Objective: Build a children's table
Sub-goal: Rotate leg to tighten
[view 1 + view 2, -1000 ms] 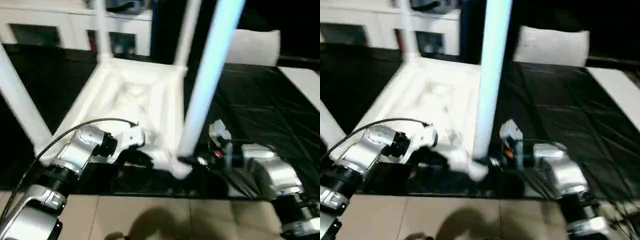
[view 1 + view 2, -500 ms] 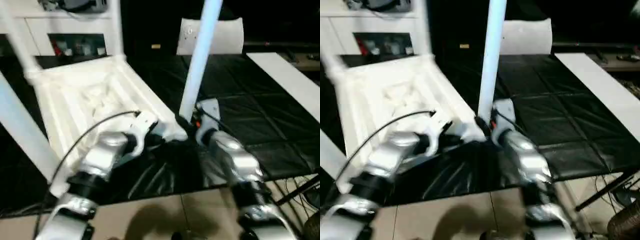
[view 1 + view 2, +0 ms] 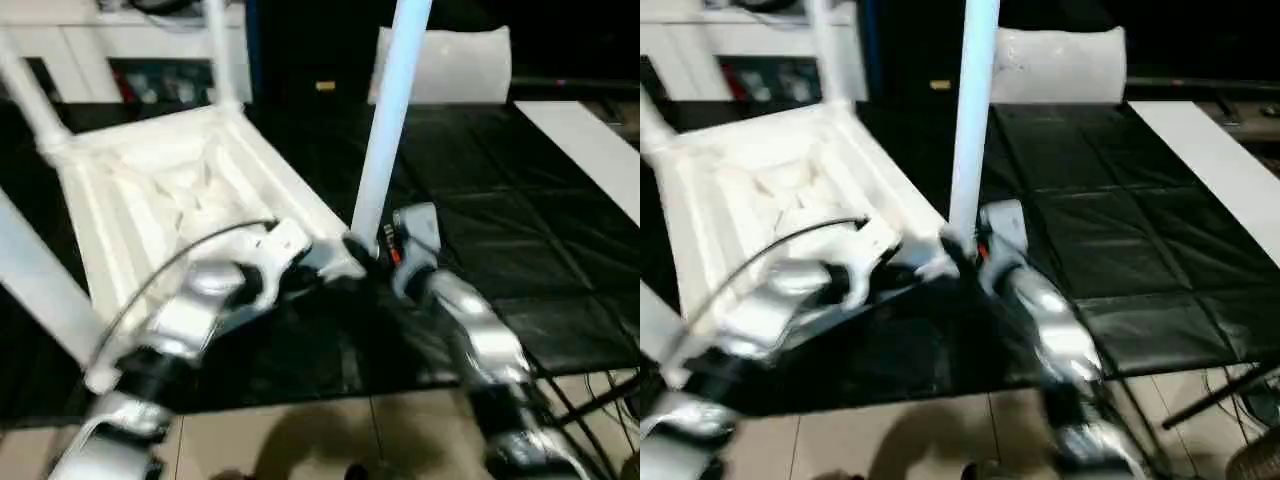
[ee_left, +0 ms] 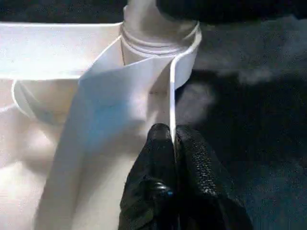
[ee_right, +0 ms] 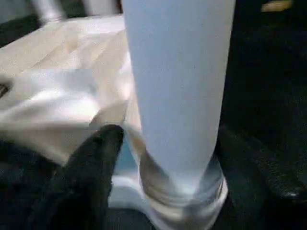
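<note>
Two grippers work at the tabletop's (image 3: 190, 190) nearest corner: the left gripper (image 4: 171, 139) pinches a rib there, while the right gripper (image 5: 168, 143), its fingers straddling the upright leg (image 3: 385, 130), has just widened, suggesting this leg is seated. Farther legs stand behind.

The white plastic tabletop (image 3: 190, 200) lies upside down on a black-covered surface, its ribbed underside facing up. White tapered legs stand upright in its round corner sockets: the nearest leg (image 3: 385, 140) rises from the near corner socket (image 5: 184, 201), another leg (image 3: 218, 55) stands at the far corner, and two more show at the left
</note>
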Motion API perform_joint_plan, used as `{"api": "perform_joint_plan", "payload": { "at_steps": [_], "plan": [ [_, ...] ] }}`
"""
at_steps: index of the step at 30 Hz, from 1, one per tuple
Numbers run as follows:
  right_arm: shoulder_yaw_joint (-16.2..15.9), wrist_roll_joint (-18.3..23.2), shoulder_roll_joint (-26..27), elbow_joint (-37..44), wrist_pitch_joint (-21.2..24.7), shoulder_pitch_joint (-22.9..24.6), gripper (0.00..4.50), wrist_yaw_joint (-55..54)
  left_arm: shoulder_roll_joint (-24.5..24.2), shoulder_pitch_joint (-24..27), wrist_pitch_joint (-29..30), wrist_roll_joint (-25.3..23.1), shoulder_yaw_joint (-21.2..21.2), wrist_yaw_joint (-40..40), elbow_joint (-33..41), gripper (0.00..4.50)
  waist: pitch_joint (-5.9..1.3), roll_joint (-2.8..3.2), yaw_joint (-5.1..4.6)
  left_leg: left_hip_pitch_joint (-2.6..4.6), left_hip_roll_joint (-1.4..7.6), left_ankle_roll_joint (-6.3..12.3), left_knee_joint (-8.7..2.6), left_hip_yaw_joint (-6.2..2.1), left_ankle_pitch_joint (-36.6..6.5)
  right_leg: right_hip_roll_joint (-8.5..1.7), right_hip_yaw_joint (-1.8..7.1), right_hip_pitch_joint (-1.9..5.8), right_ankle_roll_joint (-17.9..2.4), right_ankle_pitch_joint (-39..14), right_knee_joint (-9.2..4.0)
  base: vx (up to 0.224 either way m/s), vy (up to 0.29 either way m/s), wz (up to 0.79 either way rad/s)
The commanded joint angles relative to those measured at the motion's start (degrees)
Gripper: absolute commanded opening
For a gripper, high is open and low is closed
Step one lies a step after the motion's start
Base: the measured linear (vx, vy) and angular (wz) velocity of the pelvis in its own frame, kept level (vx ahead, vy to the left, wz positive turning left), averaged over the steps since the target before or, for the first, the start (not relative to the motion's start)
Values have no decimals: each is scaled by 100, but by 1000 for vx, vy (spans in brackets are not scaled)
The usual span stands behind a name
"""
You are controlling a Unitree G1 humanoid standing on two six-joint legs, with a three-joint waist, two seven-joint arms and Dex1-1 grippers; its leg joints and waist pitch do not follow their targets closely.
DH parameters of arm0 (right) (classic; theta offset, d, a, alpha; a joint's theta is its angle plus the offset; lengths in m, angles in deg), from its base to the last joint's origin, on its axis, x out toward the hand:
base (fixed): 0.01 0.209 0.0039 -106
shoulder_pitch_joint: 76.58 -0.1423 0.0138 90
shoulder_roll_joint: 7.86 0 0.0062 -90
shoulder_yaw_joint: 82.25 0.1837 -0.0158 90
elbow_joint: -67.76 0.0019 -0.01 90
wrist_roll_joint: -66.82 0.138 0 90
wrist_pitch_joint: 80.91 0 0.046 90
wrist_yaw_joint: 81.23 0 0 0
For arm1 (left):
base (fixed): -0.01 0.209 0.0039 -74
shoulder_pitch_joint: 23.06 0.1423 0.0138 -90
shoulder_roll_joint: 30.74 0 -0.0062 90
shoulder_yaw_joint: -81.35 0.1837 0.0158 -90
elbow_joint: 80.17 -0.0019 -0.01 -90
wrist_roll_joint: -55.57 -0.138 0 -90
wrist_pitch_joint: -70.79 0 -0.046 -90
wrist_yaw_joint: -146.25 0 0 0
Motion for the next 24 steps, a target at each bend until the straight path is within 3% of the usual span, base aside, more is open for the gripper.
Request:
{"api": "perform_joint_plan", "payload": {
  "at_steps": [1, 7, 15, 24],
  "plan": [
    [-140, 101, -167, 134, 27, 64, 366, 469, -33, -103, -553, 133, 86, -372, 177, 0, -392, 15, 22, 67, 343, 249, -425, -121, -1470, -426, 374, 303, -823, -2169, -462, 0, 0, 0],
    [-155, 334, -1213, 376, -155, 210, 424, 1918, -602, -172, -1437, 229, 379, -1666, -317, 0, -396, -5, 143, 100, 342, 260, -418, -104, -1513, -441, 385, 282, -827, -2226, -472, 0, 0, 0],
    [-434, 646, -1949, 357, -70, 38, 427, 3483, -911, -378, -2146, 245, 699, -2772, -785, 0, -423, -36, 296, 84, 357, 360, -402, -87, -1212, -459, 388, 319, -1014, -1772, -391, 0, 0, 0],
    [-835, 641, -2025, -367, -314, -541, 363, 4542, -900, -638, -2638, 101, 944, -3358, -1171, 0, -429, -52, 425, 102, 387, 307, -387, -73, -1147, -476, 375, 299, -1102, -1847, -371, 0, 0, 0]
  ]
}}
